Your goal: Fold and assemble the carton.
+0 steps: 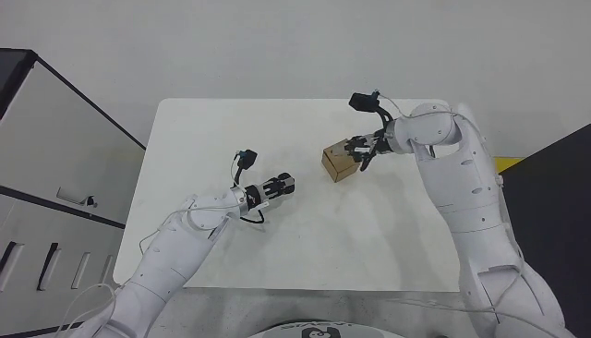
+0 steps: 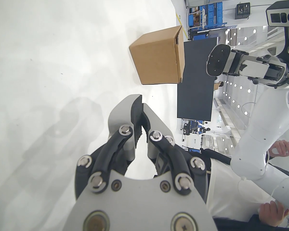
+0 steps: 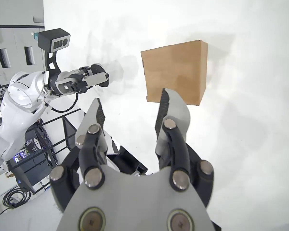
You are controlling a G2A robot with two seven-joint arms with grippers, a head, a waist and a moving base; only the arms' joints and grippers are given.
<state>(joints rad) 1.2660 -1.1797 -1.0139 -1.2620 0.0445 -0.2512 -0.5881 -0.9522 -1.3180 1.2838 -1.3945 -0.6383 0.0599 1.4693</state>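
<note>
A small brown carton [image 1: 339, 163] stands folded into a box shape on the white table [image 1: 277, 135], right of the middle. In the left wrist view the carton [image 2: 157, 60] shows a flap edge on the side facing the other arm. My right gripper [image 1: 361, 149] hovers open just beside the carton [image 3: 175, 70], a small gap between them; one of its fingers [image 3: 169, 104] overlaps the box's near face in its own wrist view. My left gripper [image 1: 284, 185] is shut on nothing, low over the table a short way from the carton, pointing at it.
A grey cabinet [image 1: 55, 144] stands off the table's left side and a dark panel [image 1: 554, 190] off its right. Bare table surface lies on all sides of the carton.
</note>
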